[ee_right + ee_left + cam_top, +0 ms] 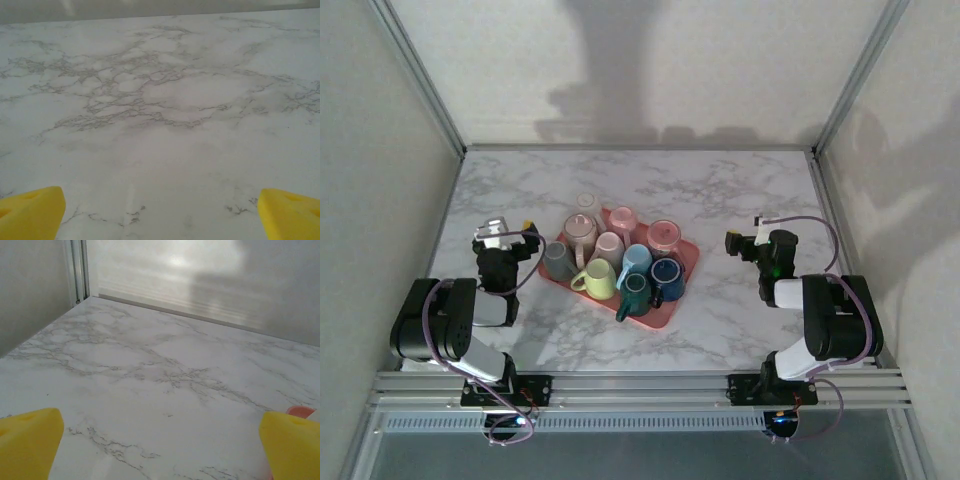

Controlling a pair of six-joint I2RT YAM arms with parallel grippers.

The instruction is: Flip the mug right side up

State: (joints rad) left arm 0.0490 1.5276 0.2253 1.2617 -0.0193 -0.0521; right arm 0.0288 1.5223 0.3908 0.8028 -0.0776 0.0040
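While both arms rest at the near edge of the table (720,190), the pink tray (665,315) lies at table centre, set diagonally, its long axis running from 10 o'clock to 4 o'clock in the overhead view. The tray carries a tight cluster of mugs (620,255).

**Task object.** The grey mug (558,260) stands at the 9 o'clock edge of the cluster. It appears to be base-up, though the overhead view is too coarse to confirm this. The yellow mug (597,280) is at 7 o'clock, the green mug (635,292) at 6 o'clock and the dark blue mug (667,275) at 4 o'clock. Pink and pale mugs occupy the far half, from 11 o'clock to 2 o'clock.

**End effectors.** The left gripper (515,235) sits at 9 o'clock of the tray, just beside it and clear of the grey mug. Its wrist view shows the yellow fingertips (30,440) spread wide apart with bare marble between them. The right gripper (745,238) sits at 3 o'clock, near the tray and apart from it. Its fingertips (32,210) are likewise spread wide over bare marble. Neither gripper holds anything.
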